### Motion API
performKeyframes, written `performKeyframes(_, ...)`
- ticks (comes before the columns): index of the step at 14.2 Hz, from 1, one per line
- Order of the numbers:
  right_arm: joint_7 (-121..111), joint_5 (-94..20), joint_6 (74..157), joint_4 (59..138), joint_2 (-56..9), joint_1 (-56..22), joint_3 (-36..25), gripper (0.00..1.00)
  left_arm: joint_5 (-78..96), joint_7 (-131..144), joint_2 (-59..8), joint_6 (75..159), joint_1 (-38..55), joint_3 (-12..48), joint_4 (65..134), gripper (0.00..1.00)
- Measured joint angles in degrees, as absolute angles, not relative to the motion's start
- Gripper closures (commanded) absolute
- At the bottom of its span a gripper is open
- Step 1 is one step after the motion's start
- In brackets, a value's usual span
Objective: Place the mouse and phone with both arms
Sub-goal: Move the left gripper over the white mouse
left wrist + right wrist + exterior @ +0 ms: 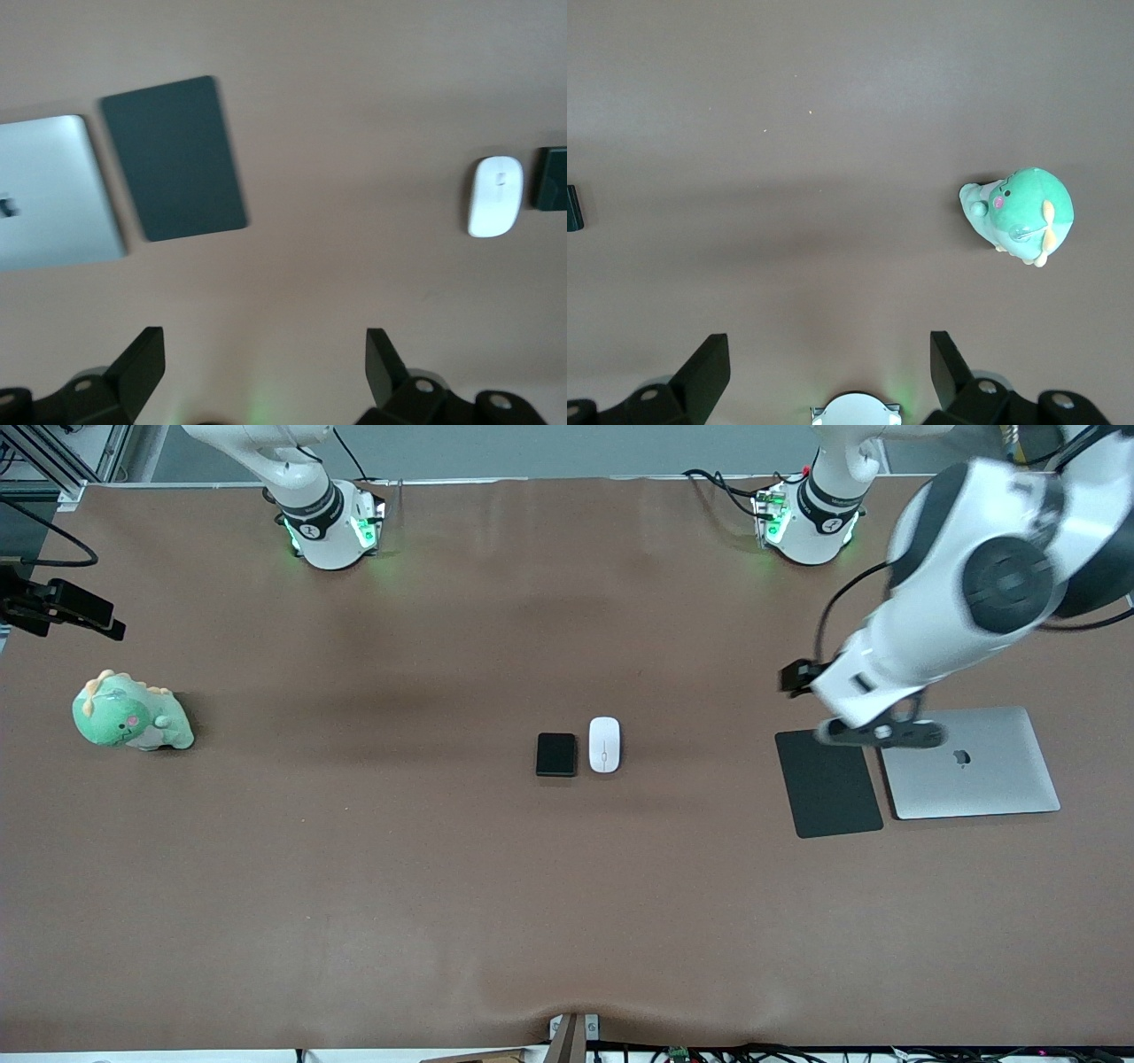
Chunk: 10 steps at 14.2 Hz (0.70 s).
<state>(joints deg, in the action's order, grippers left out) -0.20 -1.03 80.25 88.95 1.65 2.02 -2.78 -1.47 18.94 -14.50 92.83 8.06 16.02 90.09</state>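
Two task items, both untouched as far as I can tell: the mouse (604, 744) and the phone (556, 755) lie side by side, almost touching, mid-surface, phone toward the right arm's end. Neither is gripped, so basically the whole job is left.

The left hand (877, 731) hangs over the top edge of the black mouse pad (828, 782), right where it meets the closed silver laptop (973, 763). Its wrist view shows its fingers (142, 365) spread wide with nothing between them.

The right hand (828, 372) is at the left edge of the front view; from its wrist view it's open too, up above bare brown surface (354, 868), with a green dinosaur plush (131, 714) sitting toward that arm's end. My guess: each arm grabs one item next.
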Motion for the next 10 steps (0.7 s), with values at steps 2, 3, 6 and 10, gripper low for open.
performKeyframes(2, -0.2, -1.03, 80.23, 88.95, 1.65, 2.02, -2.74, 0.0, -1.47, 22.33, -18.07, 98.16, 12.09, 16.36, 91.16, 0.0)
performKeyframes(3, -0.2, -1.03, 80.23, 88.96, 1.65, 2.02, -2.74, 0.0, -1.47, 24.24, -19.81, 100.83, 14.27, 16.39, 91.58, 0.0)
performKeyframes(6, -0.2, -1.03, 80.23, 88.96, 1.65, 2.02, -2.73, 0.0, -1.81, 30.23, -25.38, 108.52, 20.22, 16.36, 92.0, 0.0)
performKeyframes(10, -0.2, -1.03, 80.23, 89.0, 1.65, 1.95, -2.6, 0.0, -6.06, 35.74, -34.11, 118.78, 25.81, 16.32, 92.06, 0.0)
